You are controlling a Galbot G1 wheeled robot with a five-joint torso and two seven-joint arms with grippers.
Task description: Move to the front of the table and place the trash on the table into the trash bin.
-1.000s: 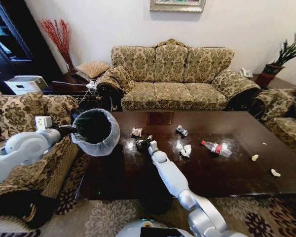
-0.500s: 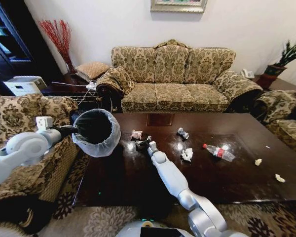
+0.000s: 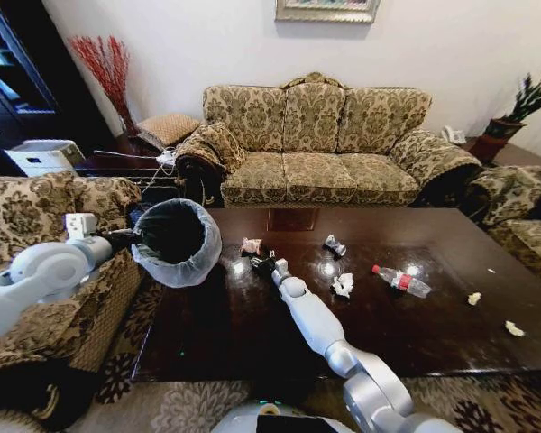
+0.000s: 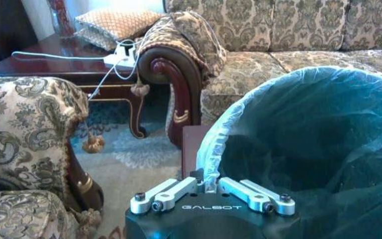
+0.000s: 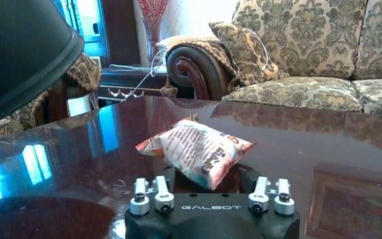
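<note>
Head view: I hold the round bag-lined trash bin [image 3: 174, 240] over the glossy dark table's [image 3: 252, 334] left edge. Left wrist: left gripper [image 4: 211, 191] clamped on its rim. Right wrist: my right gripper [image 5: 208, 186], jaws apart, straddles the crumpled snack packet [image 5: 198, 149] lying crosswise just ahead.
</note>
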